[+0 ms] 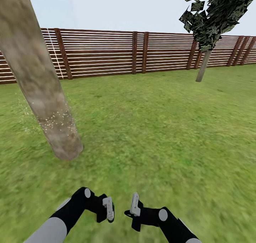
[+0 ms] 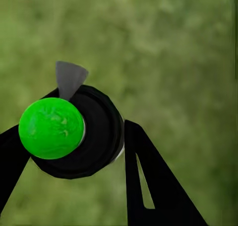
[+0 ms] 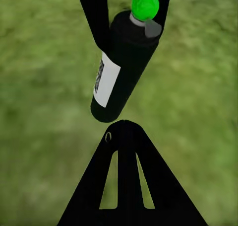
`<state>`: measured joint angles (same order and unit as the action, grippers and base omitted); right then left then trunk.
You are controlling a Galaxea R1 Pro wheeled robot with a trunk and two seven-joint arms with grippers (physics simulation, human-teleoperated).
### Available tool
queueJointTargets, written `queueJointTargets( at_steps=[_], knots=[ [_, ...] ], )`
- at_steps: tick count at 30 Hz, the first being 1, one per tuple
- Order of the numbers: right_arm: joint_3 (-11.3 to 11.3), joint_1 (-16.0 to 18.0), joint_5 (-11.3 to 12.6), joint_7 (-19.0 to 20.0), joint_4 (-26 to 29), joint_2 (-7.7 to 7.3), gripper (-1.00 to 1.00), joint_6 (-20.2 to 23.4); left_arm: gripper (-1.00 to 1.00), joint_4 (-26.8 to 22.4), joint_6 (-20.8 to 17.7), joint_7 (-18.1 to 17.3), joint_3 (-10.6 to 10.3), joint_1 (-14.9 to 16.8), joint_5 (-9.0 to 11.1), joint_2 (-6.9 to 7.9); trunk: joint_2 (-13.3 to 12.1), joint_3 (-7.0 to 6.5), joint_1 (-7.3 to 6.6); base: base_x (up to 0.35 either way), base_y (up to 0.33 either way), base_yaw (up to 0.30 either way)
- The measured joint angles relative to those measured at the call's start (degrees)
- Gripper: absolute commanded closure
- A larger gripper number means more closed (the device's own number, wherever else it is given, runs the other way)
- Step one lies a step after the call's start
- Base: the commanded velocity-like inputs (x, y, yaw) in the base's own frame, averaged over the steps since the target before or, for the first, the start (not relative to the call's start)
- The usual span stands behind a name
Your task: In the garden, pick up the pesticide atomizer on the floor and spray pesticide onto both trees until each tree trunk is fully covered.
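The left gripper pinches the atomizer by its upper body, low over the grass. Rigid, probably light; hold the cylindrical body below the green cap. Right gripper: jaw state undeterminable.

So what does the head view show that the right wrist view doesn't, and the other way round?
Head view: the near trunk flecked with white mist, the fence, a far tree. Right wrist view: the atomizer close up, with its white label and green top. Both: grass and the left gripper, jaws shut on the atomizer.
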<state>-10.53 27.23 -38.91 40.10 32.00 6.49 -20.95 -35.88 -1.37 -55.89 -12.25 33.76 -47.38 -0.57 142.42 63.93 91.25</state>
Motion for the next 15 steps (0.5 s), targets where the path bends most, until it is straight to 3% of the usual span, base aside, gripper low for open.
queueJointTargets(
  at_steps=[4, 8, 12, 15],
  knots=[
    [0.0, 0.0, 0.0, 0.0, 0.0, 0.02, 1.0, 0.0, 1.0, 0.1, 0.1, 0.0, -0.2, 0.0, -1.2, -0.37, 0.0, 0.0, 0.0, 0.0, 0.0, 0.0],
    [0.0, 0.0, 0.0, -0.1, 0.0, 0.01, 1.0, 0.0, 1.0, 3.1, 0.1, 0.1, -4.0, 0.0, -2.5, -1.01, 0.0, 0.0, 0.0, 0.0, 0.0, 0.0],
    [0.0, 0.0, 0.0, -0.1, -0.1, 0.0, 1.0, 0.0, 1.0, 4.3, 0.1, 1.1, -4.5, 0.0, -2.5, -1.42, 0.0, 0.0, 0.0, 0.0, 0.0, 0.0],
    [0.0, 0.0, 0.0, -0.1, -0.1, 0.0, 1.0, 0.0, 1.0, 4.3, 0.2, 2.3, -4.4, 0.0, -2.0, -2.6, 0.0, 0.0, 0.0, 0.0, 0.0, 0.0]
  ],
)
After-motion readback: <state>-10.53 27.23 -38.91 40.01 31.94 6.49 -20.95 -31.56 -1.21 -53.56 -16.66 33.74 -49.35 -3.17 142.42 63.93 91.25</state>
